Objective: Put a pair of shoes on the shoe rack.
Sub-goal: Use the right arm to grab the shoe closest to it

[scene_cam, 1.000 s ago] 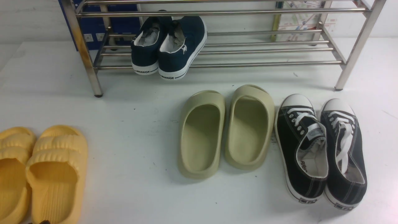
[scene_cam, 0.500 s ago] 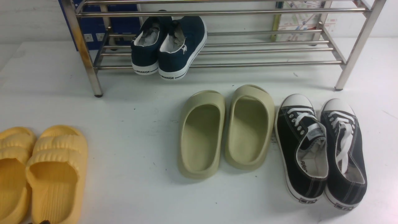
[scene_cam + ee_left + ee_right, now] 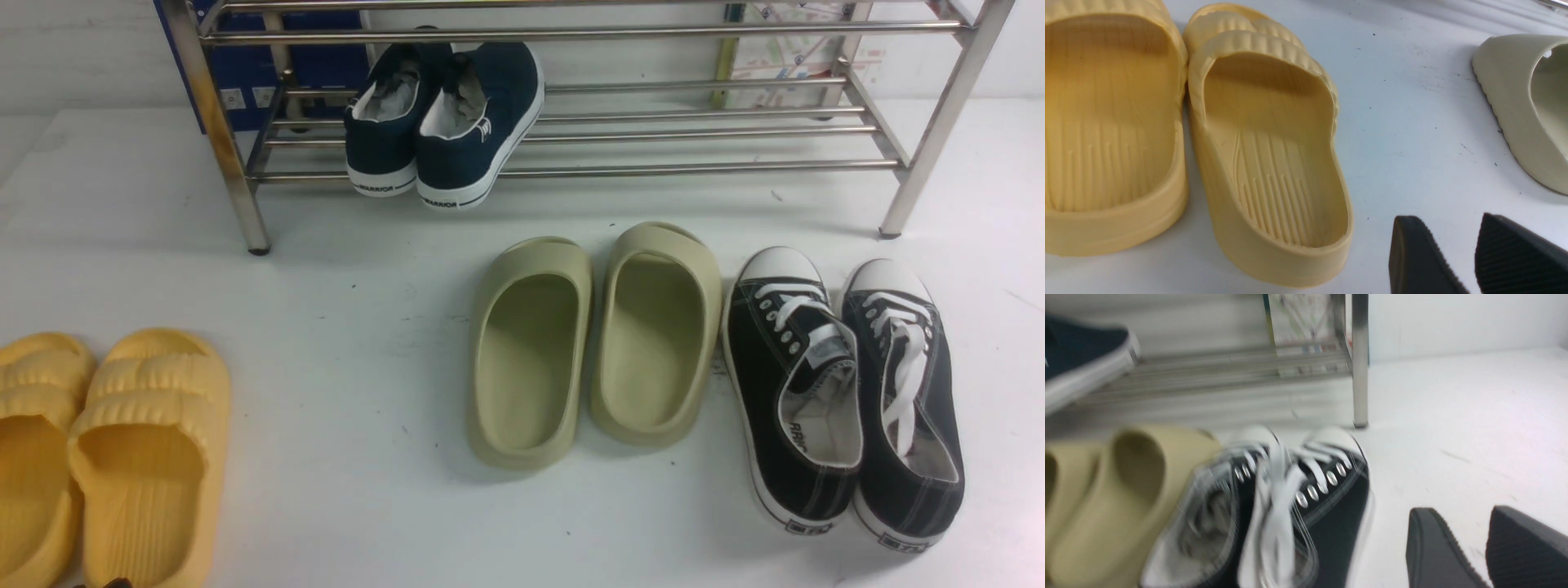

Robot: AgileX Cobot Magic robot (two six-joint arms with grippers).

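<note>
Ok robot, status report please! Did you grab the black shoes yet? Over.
Left fingers and right fingers open, empty. Black sneakers down in front of shoe rack, not grabbed. Navy sneakers on rack's left part; olive slippers close beside the black pair.

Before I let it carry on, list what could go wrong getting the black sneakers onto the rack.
1. The black sneakers sit right against the beige slippers; a grab could shove the nearer slipper.
2. Their loose white laces might snag on a finger or on the rack bars.
3. The right gripper, open near them, may catch only one shoe of the two.
</note>
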